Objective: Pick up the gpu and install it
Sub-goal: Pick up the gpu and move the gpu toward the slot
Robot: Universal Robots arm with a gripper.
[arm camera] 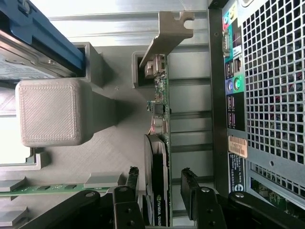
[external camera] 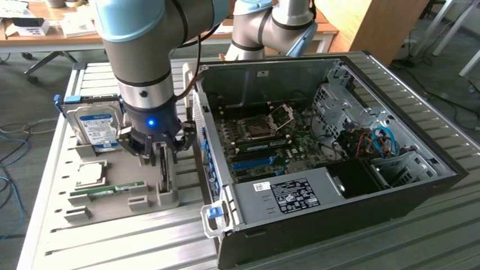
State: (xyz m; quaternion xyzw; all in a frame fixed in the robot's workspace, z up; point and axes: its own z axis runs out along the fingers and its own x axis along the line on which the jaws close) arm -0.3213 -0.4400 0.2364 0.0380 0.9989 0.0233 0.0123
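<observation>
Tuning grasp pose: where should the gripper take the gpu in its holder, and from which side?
Grip the gpu across its two flat faces at the thicker black shroud section, coming straight down from above. It stands on edge in the grey holder, slim edge up, both faces free. Avoid the bent metal bracket end. The open gripper straddles that section.

The arm (external camera: 139, 62) is a silver-grey tube with pale blue joint caps (external camera: 127, 19) and a black cable (external camera: 197, 39) — a blue light (external camera: 152, 121) glows on its dark wrist (external camera: 150, 109), above a black, bolted hand (external camera: 161, 163).
</observation>
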